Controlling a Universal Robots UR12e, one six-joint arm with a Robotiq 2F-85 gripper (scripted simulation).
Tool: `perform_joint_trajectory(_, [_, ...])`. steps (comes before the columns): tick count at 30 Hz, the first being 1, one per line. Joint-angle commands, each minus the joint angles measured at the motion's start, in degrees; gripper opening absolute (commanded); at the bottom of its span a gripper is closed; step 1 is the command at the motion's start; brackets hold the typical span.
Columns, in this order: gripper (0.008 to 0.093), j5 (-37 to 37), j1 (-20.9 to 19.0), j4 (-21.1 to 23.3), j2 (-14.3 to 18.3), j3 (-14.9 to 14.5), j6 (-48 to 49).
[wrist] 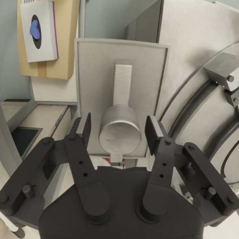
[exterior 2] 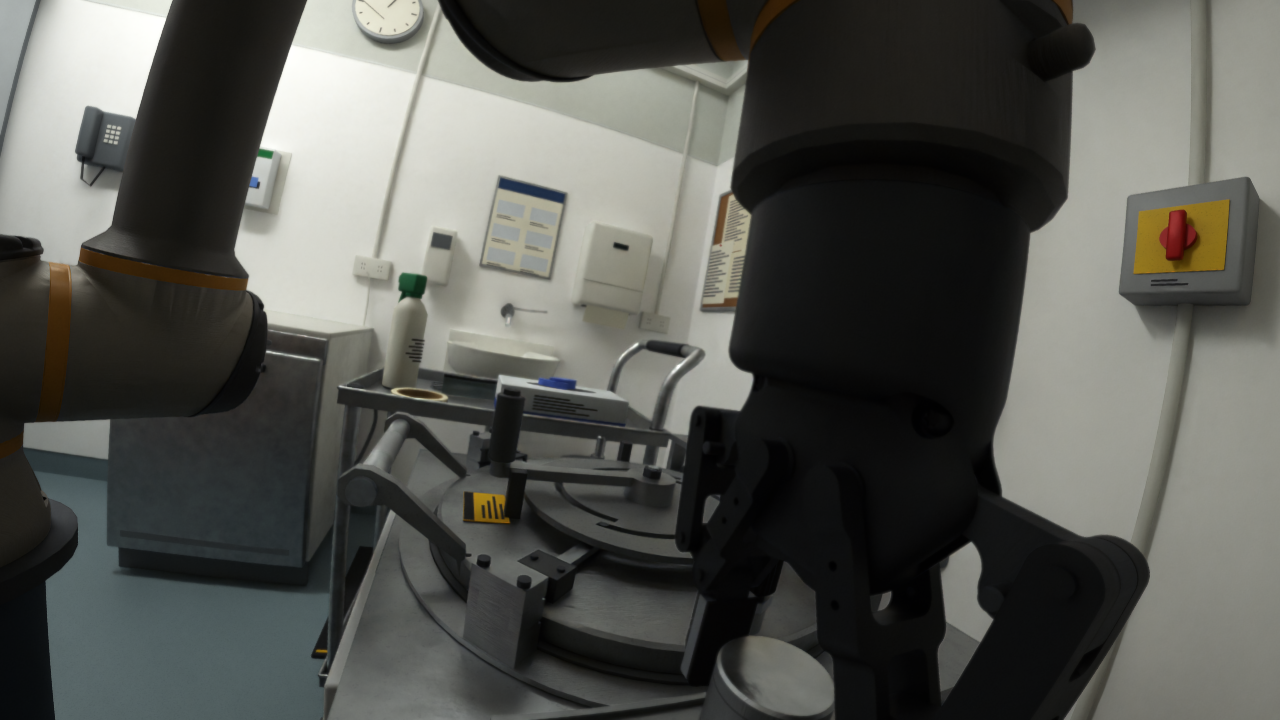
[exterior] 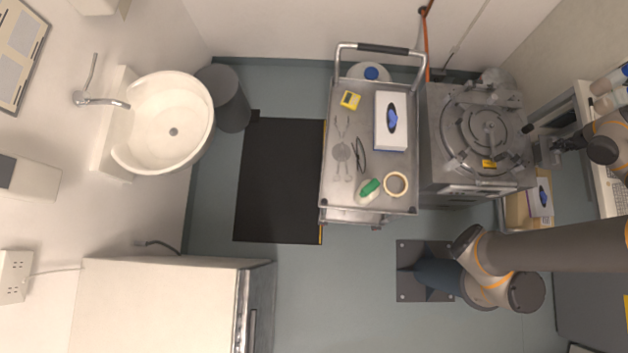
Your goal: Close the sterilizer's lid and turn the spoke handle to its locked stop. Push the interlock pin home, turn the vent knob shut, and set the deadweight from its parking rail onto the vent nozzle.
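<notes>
The deadweight (wrist: 120, 129), a short grey metal cylinder, is partly hidden behind my fingers in the second side camera (exterior 2: 774, 681). It sits on its parking rail (wrist: 122, 82), a ridged bar on a small plate at the sterilizer's side. My gripper (wrist: 118, 133) is open and holds nothing, with its fingers either side of the weight. The sterilizer's lid (exterior: 478, 132) lies closed and flat, and the spoke handle (exterior 2: 573, 470) with its upright black grip rests across the lid's centre.
Behind the sterilizer stands a steel cart (exterior: 370, 142) with a glove box, tape roll and bottle. A cardboard box with another glove box (wrist: 39, 31) sits on the floor below the parking plate. A wall switch (exterior 2: 1181, 240) is to the right.
</notes>
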State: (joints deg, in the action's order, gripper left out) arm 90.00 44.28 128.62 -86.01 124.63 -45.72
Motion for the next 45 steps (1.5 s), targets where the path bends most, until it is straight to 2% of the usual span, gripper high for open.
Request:
perform_joint_trajectory(1, [0.0660, 0.00, 0.00, 0.02, -0.03, -0.05, 0.00])
perform_joint_trajectory(9, [0.0660, 0.00, 0.00, 0.02, -0.02, -0.04, 0.00])
perform_joint_trajectory(38, [0.0080, 0.02, 0.01, 0.04, 0.01, -0.02, 0.00])
perform_joint_trajectory(45, [0.0080, 0.03, 0.01, -0.07, -0.05, -0.07, 0.00])
